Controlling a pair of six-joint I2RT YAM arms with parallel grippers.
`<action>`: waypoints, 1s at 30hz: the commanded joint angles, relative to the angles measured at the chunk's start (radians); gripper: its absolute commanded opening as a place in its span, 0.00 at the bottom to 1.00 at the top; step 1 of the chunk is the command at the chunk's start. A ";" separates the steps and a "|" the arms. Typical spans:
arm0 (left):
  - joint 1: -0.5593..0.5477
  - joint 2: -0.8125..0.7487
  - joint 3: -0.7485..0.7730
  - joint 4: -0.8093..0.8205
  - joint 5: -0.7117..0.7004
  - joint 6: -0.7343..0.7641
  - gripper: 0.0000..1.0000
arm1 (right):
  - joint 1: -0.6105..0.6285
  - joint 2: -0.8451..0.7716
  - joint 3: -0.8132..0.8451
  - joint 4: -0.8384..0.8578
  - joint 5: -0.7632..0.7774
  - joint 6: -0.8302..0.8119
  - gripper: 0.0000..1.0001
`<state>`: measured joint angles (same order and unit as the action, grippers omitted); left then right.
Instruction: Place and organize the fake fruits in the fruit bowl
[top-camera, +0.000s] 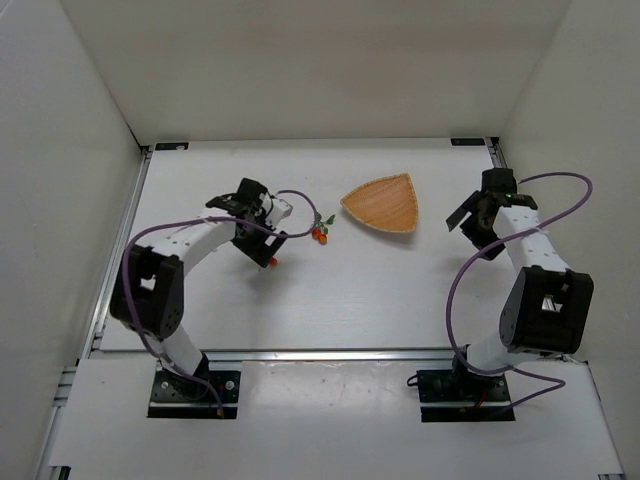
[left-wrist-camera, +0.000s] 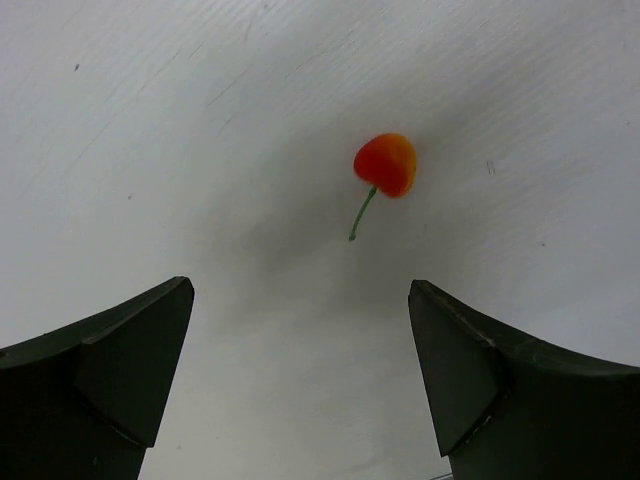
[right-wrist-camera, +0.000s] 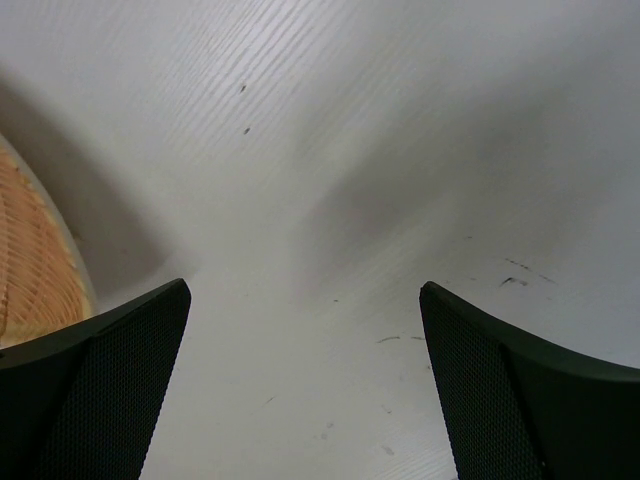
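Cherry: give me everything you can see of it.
The cherry is one small rounded fruit, red shading to orange-yellow on one side, smooth like plastic. A thin green stem, slightly curved, runs from it toward the camera. It lies on the white table with nothing else touching it. The open left gripper hovers over it, and the cherry sits just beyond the gap between the fingers, not between them. It is not in the bowl.

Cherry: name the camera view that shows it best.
Left wrist: the cherry is large and sharp, stem visible. Top external shows only a tiny orange speck; right wrist shows none of it.
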<state>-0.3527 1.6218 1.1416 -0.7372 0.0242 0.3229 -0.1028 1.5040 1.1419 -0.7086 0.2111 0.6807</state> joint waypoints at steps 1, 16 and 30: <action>-0.057 0.079 0.088 0.009 -0.075 0.042 1.00 | 0.035 0.019 0.038 -0.009 -0.004 0.009 1.00; -0.137 0.202 0.096 0.009 -0.086 0.077 0.55 | 0.055 0.038 0.039 -0.028 0.039 0.000 1.00; -0.128 0.308 0.107 0.009 -0.076 0.058 0.29 | 0.055 0.067 0.091 -0.046 0.053 0.000 1.00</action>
<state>-0.4908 1.8885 1.2407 -0.7357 -0.0624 0.3836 -0.0502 1.5642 1.1976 -0.7345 0.2375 0.6807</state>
